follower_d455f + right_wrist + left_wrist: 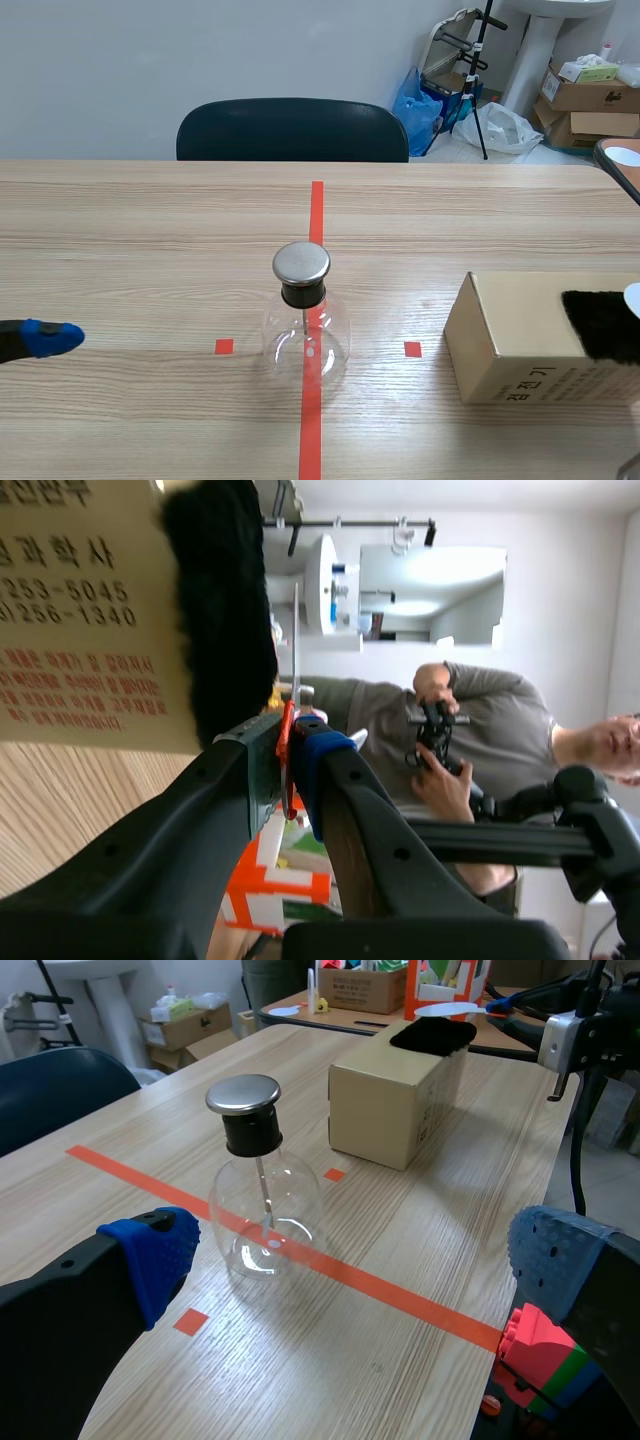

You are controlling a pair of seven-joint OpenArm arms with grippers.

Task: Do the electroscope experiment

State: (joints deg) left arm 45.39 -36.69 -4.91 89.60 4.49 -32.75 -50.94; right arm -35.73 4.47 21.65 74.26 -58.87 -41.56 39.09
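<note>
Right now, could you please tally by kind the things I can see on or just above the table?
Glass electroscope flask: 1
Cardboard box: 1
Black fur cloth on the box: 1
White disc just above the cloth: 1
Total: 4

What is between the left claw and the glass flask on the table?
Nothing stands there. In the scene view, only bare table and one small orange-red tape square separate the left claw from the glass flask.
</note>
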